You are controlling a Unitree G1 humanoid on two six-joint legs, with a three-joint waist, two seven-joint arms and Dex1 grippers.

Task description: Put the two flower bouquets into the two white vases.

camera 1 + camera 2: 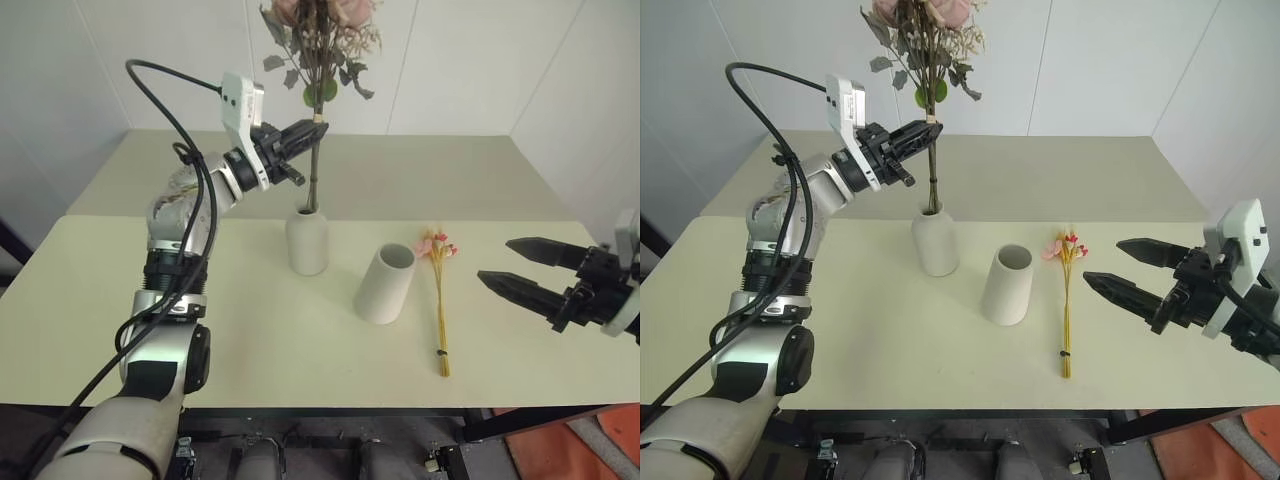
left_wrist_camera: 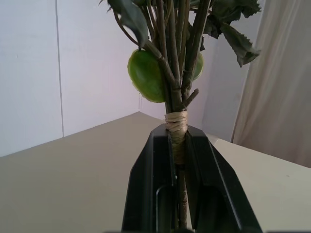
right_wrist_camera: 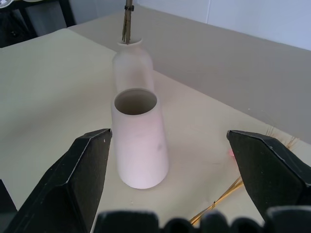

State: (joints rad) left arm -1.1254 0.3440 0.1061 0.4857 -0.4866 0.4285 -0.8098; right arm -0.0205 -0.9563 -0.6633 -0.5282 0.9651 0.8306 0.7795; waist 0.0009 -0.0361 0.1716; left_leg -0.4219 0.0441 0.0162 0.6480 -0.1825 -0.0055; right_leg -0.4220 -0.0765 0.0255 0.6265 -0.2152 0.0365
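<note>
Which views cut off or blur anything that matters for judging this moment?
Both eye views crop the rose bouquet at the top edge; otherwise evenly lit with soft shadows. In the left wrist view the left gripper and the clamped stems are sharp, the background soft. In the right wrist view the bottle vase looks slightly soft behind the cylinder vase.

Bright, even indoor light – soft faint shadows on table (image 1: 250,330), no glare.

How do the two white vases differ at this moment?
The bottle-shaped vase narrows to a small neck; the cylinder vase has a broad open mouth. The bottle-shaped vase has the rose bouquet stems in its neck, with the left claw shut on them; the cylinder vase holds nothing. Both are matte white and stand on the table.
</note>
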